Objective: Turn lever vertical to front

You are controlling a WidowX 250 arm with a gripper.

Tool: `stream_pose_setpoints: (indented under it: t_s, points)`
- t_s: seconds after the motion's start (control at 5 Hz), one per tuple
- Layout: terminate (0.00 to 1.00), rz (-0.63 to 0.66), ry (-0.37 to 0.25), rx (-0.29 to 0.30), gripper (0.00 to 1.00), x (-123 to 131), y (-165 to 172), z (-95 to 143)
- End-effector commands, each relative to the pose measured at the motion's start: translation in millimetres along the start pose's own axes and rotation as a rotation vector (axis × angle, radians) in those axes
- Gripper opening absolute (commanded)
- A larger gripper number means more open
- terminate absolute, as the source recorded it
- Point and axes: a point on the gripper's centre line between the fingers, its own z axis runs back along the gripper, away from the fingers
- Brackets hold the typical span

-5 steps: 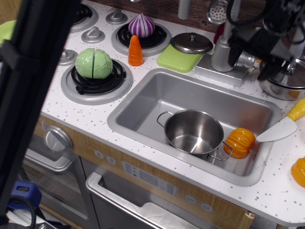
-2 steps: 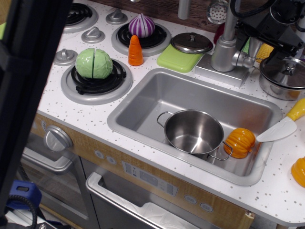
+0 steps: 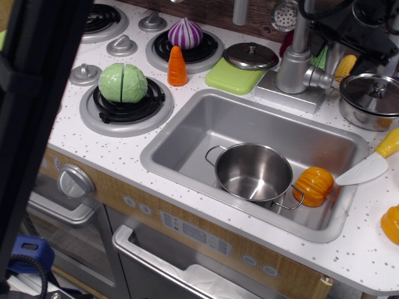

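Although the black gripper [image 3: 358,31] is seen up behind the faucet [image 3: 294,65], whether its claw is apart or together cannot be told. Right of the faucet, the lever [image 3: 323,96] points upward, and could be missed or overshot.

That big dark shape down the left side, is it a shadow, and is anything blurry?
In the observation.image view it is no shadow but a solid black bar near the lens, soft-edged and out of focus; the sink and steel pot look sharp, with mild glare.
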Motion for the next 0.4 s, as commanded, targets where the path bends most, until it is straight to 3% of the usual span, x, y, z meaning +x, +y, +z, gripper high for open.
stream_pose_setpoints:
  t_s: [0.0,0.2]
  points:
    - [0.0,0.028,-0.091,-0.002,1.0,29.3,15.8,19.7]
    - [0.0,0.041,-0.098,0.001,0.0,30.8,16.4,17.8]
